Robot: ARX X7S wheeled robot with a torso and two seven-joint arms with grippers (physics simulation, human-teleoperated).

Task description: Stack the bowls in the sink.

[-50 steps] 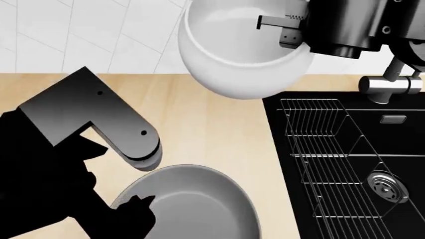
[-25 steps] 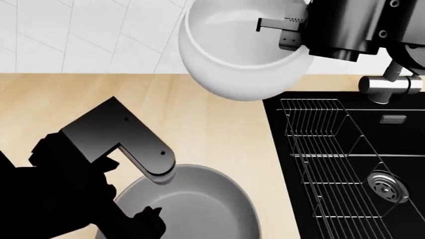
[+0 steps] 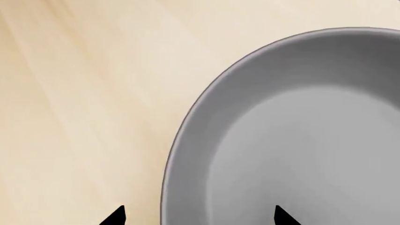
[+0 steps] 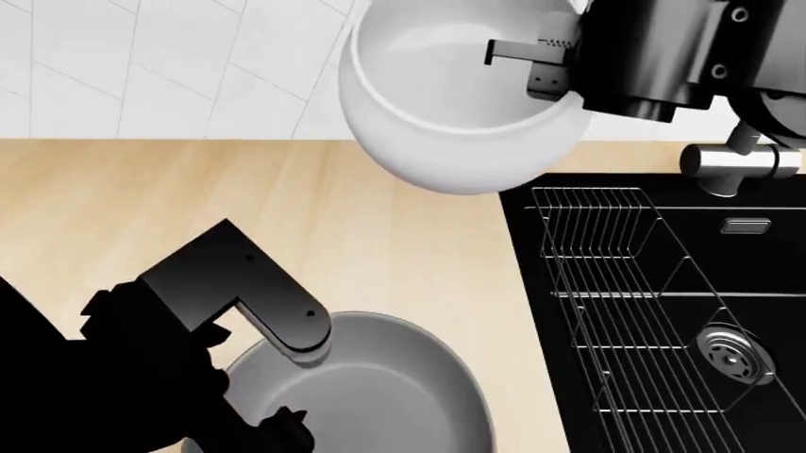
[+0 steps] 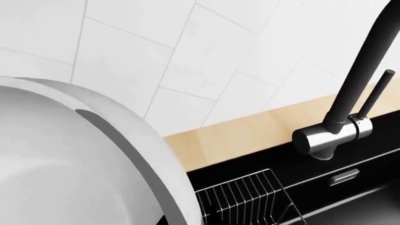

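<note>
While tilted, white bowl (image 4: 441,113) clamped in right gripper (image 4: 535,66) | left gripper (image 3: 196,218) spread astride grey bowl (image 3: 300,140) rim

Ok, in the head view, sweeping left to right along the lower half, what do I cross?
Left arm's gripper at the grey bowl's near-left rim → grey bowl on the wooden counter → black sink with its wire rack → round steel drain.
</note>
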